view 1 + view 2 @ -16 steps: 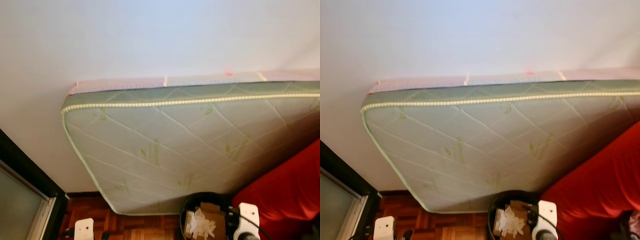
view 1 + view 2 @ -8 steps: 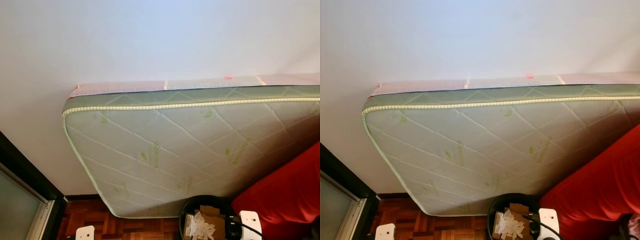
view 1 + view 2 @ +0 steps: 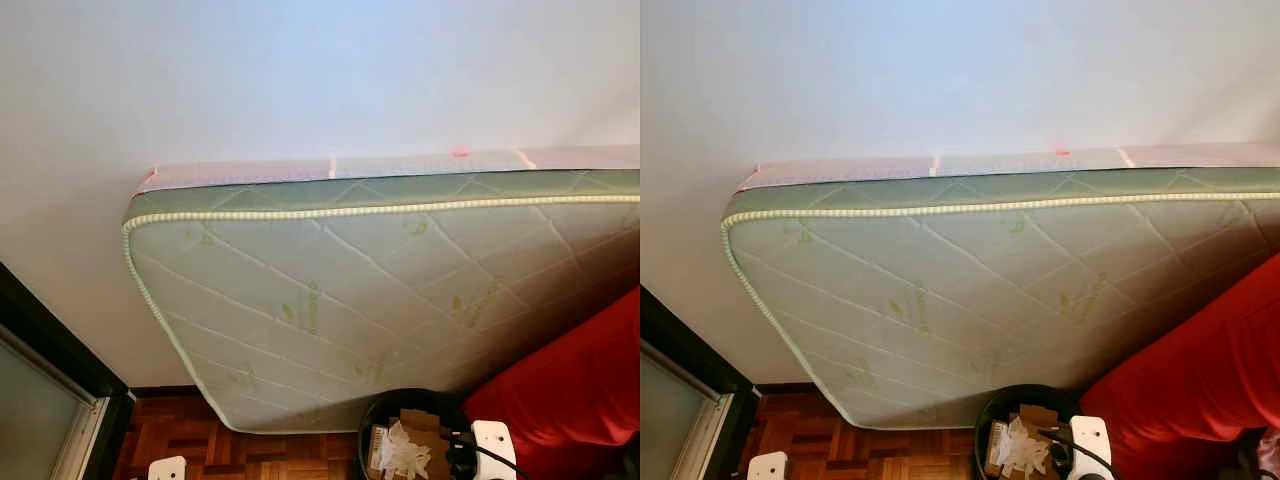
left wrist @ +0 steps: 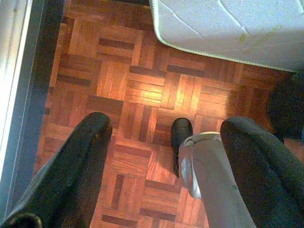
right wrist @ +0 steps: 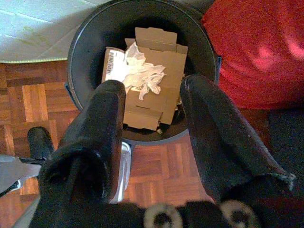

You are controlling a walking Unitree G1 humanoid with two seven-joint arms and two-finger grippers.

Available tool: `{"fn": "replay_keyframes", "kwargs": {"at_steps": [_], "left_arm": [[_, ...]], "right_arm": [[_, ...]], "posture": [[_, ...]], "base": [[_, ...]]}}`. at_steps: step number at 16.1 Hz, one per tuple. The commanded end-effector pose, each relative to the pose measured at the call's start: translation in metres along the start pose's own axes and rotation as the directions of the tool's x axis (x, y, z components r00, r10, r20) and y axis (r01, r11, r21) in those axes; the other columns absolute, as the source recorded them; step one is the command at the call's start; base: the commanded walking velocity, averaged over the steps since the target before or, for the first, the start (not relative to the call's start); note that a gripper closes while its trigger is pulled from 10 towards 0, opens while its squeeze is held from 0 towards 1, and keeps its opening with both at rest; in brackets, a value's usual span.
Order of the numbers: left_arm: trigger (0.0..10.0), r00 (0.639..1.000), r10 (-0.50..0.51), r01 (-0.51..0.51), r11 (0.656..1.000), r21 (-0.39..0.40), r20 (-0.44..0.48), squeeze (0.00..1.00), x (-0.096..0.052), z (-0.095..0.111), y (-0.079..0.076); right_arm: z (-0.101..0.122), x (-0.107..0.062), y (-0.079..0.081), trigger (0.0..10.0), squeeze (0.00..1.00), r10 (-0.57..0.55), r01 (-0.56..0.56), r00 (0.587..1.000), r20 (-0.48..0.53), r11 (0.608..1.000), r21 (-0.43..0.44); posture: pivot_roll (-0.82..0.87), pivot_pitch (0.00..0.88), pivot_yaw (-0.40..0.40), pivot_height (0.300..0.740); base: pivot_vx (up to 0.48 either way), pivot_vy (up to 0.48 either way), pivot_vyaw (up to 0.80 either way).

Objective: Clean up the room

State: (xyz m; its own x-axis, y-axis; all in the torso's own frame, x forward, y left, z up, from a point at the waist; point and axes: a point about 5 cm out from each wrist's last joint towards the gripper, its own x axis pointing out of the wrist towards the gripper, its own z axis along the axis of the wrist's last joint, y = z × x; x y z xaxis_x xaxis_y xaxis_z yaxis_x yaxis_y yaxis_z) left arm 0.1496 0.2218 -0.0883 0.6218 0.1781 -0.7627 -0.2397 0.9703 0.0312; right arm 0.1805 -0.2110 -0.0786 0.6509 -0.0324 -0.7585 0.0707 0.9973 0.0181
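A black round bin [image 5: 76, 57] stands on the parquet at the foot of the mattress, and also appears low in the left eye view as the bin [image 3: 375, 412]. Inside lie a flattened cardboard box [image 5: 154, 90] and crumpled white paper [image 5: 138, 73]. My right gripper [image 5: 154, 88] hangs open above the bin with nothing between its fingers; its white wrist [image 3: 492, 440] shows beside the bin. My left gripper [image 4: 166, 123] is open and empty over bare parquet, with my own foot [image 4: 181, 133] below it.
A green quilted mattress [image 3: 380, 290] leans on edge against the white wall. A red sofa [image 3: 575, 400] sits right of the bin. A dark door frame with frosted glass [image 3: 50, 370] borders the left. Parquet floor [image 4: 118, 80] lies open between frame and mattress.
The head view has tilted slightly, so the scene and both white wrists sit a little lower in the picture. The bin and its contents have not moved.
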Motion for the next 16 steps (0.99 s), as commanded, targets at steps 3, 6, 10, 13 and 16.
{"fn": "replay_keyframes", "kwargs": {"at_steps": [3,6,10,13,16], "left_arm": [[10.0,1.0,0.006,-0.006,1.0,0.011,-0.017,0.0,-0.002,-0.005,0.005],[10.0,1.0,0.002,-0.002,1.0,0.012,-0.004,0.0,-0.001,-0.002,0.003],[10.0,1.0,-0.004,0.004,1.0,0.016,0.021,0.0,0.0,0.002,0.0],[10.0,0.999,-0.005,0.004,1.0,0.018,0.033,0.0,0.0,0.004,-0.002],[10.0,0.999,-0.01,0.009,1.0,0.019,0.05,0.0,0.0,0.006,-0.005]], "right_arm": [[0.0,0.0,0.001,10.0,0.0,-0.002,0.002,1.0,-0.007,1.0,0.002],[-0.001,0.0,0.002,10.0,0.0,-0.002,0.002,1.0,-0.006,1.0,0.003],[-0.002,0.0,0.002,10.0,0.0,-0.002,0.002,1.0,-0.008,1.0,0.006],[-0.002,0.0,0.003,10.0,0.0,-0.001,0.001,1.0,-0.009,1.0,0.006],[-0.003,0.0,0.004,10.0,0.0,0.004,-0.004,1.0,-0.008,1.0,0.006]], "posture": [[-0.02,0.098,0.003,0.74],[-0.02,0.102,0.004,0.74],[-0.02,0.102,0.003,0.74],[-0.02,0.101,0.003,0.74],[-0.02,0.099,0.001,0.74]], "base": [[-0.24,0.0,0.0],[-0.161,0.0,0.0],[-0.183,0.0,0.0],[-0.246,0.0,0.0],[-0.244,0.0,0.0]]}}
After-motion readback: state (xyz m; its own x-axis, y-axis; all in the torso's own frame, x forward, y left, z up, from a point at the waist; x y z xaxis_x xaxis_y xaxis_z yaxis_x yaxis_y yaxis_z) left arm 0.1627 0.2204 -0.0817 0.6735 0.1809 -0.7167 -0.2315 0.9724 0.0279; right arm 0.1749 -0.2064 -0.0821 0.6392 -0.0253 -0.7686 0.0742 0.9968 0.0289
